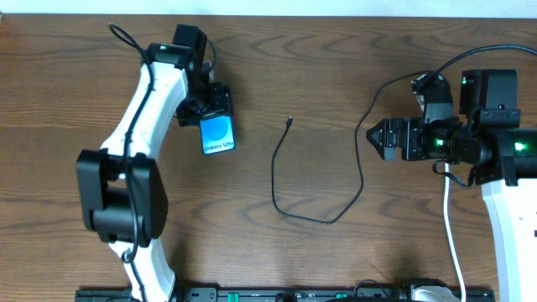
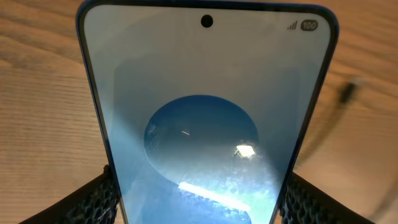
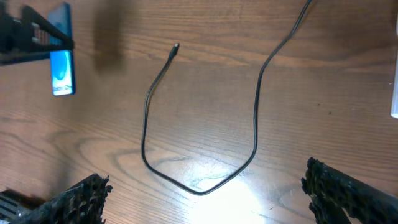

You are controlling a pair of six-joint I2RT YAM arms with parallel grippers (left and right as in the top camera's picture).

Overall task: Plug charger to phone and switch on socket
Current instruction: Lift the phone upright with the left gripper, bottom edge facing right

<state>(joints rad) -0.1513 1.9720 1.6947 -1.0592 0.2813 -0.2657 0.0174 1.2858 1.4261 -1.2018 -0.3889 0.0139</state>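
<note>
The phone (image 1: 218,134) is held at the left of the table, clamped at its sides between the pads of the left gripper (image 1: 209,113), its lit blue screen turned upward. The charger (image 1: 312,220) is laid in a loose loop on the wood between the two arms. Its plug tip (image 1: 289,121) lies free, near the phone but apart from it, and is gripped by nothing. The right gripper (image 1: 374,138) is seen with its fingers (image 3: 73,200) spread wide and empty, just beside the cable on the side away from the phone. The socket cannot be made out with certainty; only a white cord (image 1: 453,239) is seen by the right arm. The plugging step is judged to be in hand, though barely begun. For the next move, the cable must be taken close behind its tip and lined up with the phone's port, which is hidden here.
</note>
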